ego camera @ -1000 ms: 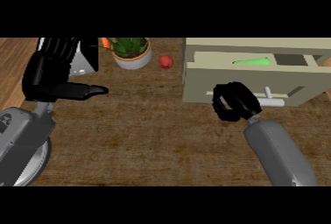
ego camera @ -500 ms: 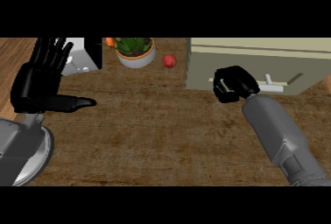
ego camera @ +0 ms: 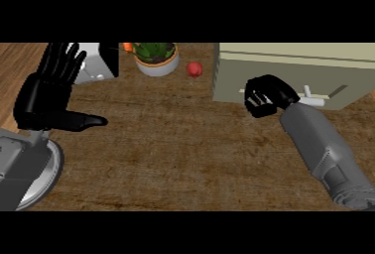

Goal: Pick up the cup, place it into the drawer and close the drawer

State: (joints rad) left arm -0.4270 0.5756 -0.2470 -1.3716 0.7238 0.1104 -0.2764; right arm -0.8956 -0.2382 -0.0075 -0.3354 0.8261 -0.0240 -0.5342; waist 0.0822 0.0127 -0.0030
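Right hand [ego camera: 265,95] pressed against the drawer [ego camera: 293,74] front, fingers curled on nothing.

Its knuckles sit beside the pale handle [ego camera: 316,99], seemingly because a shove shuts the front flush; the cup isn't visible anywhere, so I'd guess it is already inside. Left hand [ego camera: 48,96] rests spread-fingered at the worktop's [ego camera: 183,149] left edge, out of the way. A potted plant [ego camera: 156,57] and a red fruit [ego camera: 194,69] stand behind.

the drawer [ego camera: 293,74] is now pushed shut (cup hidden) by the right hand [ego camera: 265,95].
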